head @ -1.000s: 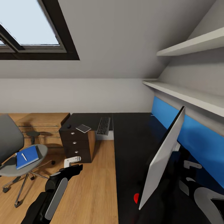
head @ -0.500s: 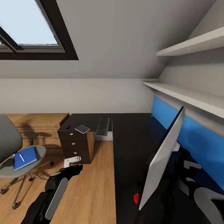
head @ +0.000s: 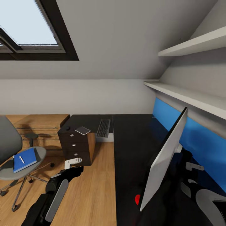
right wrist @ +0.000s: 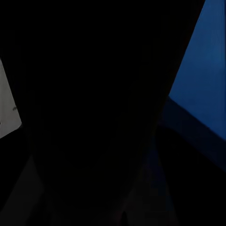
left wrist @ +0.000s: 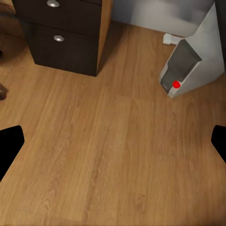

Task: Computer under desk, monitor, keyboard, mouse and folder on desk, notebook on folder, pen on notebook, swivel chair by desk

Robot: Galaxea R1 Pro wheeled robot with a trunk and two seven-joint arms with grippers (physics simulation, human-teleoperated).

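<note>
The black desk (head: pixel 131 147) runs along the right wall, with the monitor (head: pixel 164 160) standing on it edge-on to me. At its far end lie the keyboard (head: pixel 104 127), the notebook (head: pixel 83 130) and the mouse (head: pixel 67 128). The swivel chair (head: pixel 8 141) stands at the left, with the blue folder (head: pixel 26 160) on its seat and the pen (head: pixel 21 159) on the folder. The computer (left wrist: pixel 181 70) stands on the floor. My left gripper (left wrist: pixel 113 146) hangs open over bare floor. My right arm (head: pixel 207 201) reaches behind the monitor, and its wrist view is too dark to show the fingers.
The drawer unit (head: pixel 77 146) stands under the desk's far end. A light wooden cabinet (head: pixel 40 122) sits behind the chair. A blue wall panel (head: pixel 201 141) and two white shelves (head: pixel 188 97) line the right wall. Wooden floor (head: pixel 91 188) lies between chair and desk.
The whole picture has slid slightly left, so the camera has moved. The arms keep their pose, and nothing on the desk or the chair has shifted.
</note>
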